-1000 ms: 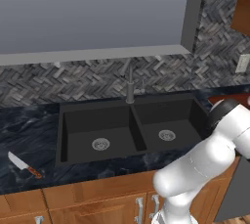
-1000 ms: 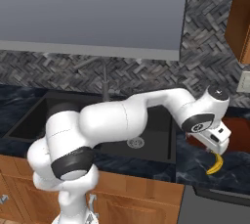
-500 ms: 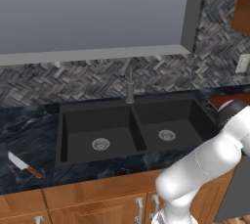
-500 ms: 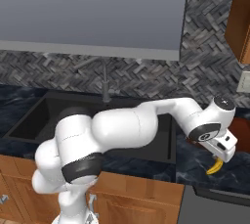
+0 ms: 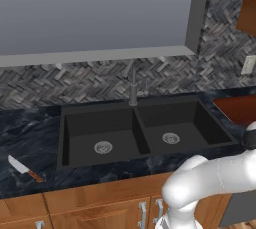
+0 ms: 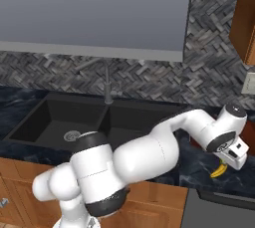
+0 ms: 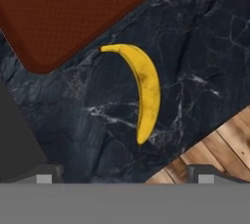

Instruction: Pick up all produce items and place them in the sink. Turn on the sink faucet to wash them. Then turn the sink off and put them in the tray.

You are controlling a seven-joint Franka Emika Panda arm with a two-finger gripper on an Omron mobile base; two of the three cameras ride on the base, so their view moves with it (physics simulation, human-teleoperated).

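Observation:
The only produce item I see is a small curved yellow banana (image 7: 145,90), lying on the black marbled counter (image 7: 195,47) close to its front edge. My gripper (image 7: 124,176) hovers above it, open, the two fingertips (image 7: 46,174) wide apart with nothing between them. In the right base view the gripper (image 6: 233,158) hangs just over the banana (image 6: 218,171), right of the sink (image 6: 60,117). A corner of the reddish-brown tray (image 7: 73,12) lies just beyond the banana. The black double-basin sink (image 5: 115,128) has the dark faucet (image 5: 133,85) standing behind its divider. No water runs.
A red-handled knife (image 5: 22,168) lies on the counter left of the sink. The tray (image 5: 239,108) sits on the counter right of the sink. Wooden cabinet fronts (image 5: 100,203) run below the counter edge. A wall outlet (image 5: 247,64) is above the tray.
The arm has stretched further right and the hand has come down a little toward the banana. The jaws stayed open. The banana has not moved.

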